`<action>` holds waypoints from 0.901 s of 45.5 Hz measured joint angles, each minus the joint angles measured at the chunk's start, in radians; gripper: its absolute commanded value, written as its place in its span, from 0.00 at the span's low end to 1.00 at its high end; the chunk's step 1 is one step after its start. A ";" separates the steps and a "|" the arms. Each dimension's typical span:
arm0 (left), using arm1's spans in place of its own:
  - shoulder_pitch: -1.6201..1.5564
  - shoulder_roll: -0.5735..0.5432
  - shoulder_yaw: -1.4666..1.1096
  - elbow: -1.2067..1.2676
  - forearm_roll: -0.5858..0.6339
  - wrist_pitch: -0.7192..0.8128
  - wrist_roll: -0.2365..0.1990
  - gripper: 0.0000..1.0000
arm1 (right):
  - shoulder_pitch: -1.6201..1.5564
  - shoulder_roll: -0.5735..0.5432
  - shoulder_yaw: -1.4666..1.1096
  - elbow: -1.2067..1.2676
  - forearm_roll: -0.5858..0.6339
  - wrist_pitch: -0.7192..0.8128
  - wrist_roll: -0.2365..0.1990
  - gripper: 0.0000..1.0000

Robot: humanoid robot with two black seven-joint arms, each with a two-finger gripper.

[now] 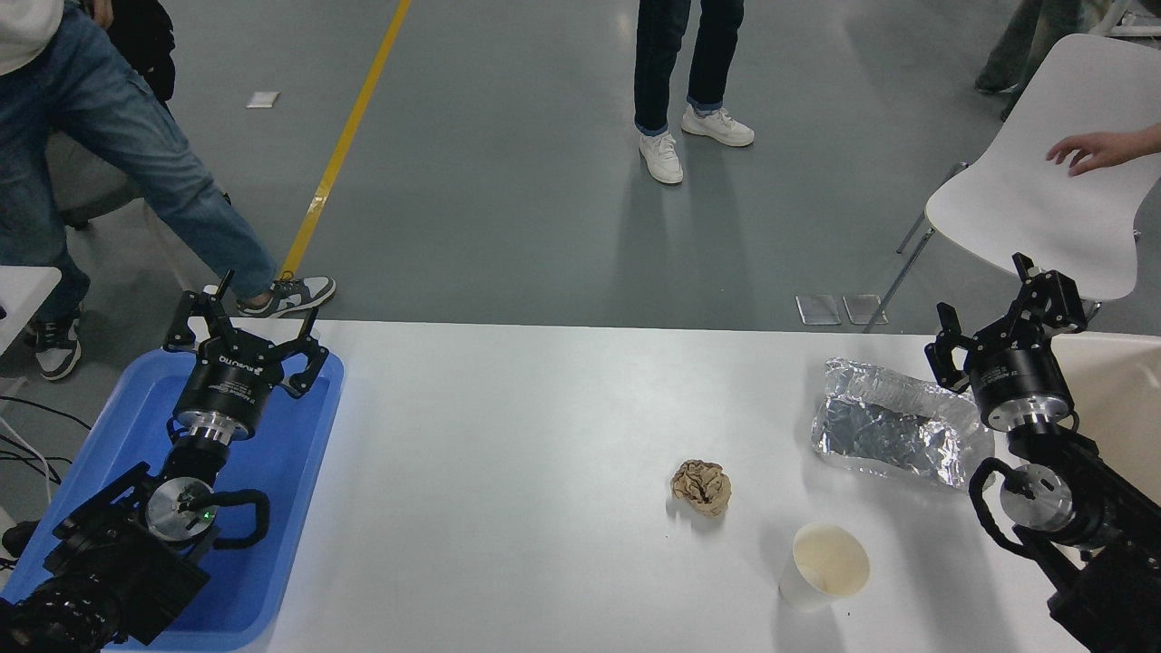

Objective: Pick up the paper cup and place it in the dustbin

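At the far left, the blue tray (299,435) is lying on the white worktop (508,435), and the left hand (247,319) is hovering over its far end with its fingers spread apart, gripping nothing. Behind it, on the grey floor, a person in jeans (118,154) is standing beside a yellow line (349,136). Near the middle of the worktop a crumpled brown paper ball (701,487) is lying by itself. Just to its right and nearer the camera, the paper cup (825,564) is standing upright with its mouth facing up, showing a cream inside; nothing is touching it. Farther back and to the right, a crinkled foil tray (893,424) is resting on the worktop. The right hand (984,304) is hanging above the worktop's far right part, just beside the foil tray, its fingers released and empty, well apart from the cup. The dustbin (1111,381) is showing as a beige surface at the right edge, partly hidden behind the right arm. Beyond it a white chair (1034,190) is standing on the floor, with a person's hand (1093,151) resting on it.
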 measured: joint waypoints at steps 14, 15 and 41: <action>0.000 0.000 0.000 0.000 0.000 0.000 0.000 1.00 | 0.001 0.001 0.000 0.001 0.000 0.000 0.000 1.00; 0.000 0.000 0.000 0.000 0.000 0.000 0.000 1.00 | 0.001 0.001 0.000 0.001 0.000 0.000 0.000 1.00; -0.001 0.000 0.000 0.000 0.000 0.000 0.000 1.00 | -0.002 0.000 0.000 0.000 0.000 0.000 0.000 1.00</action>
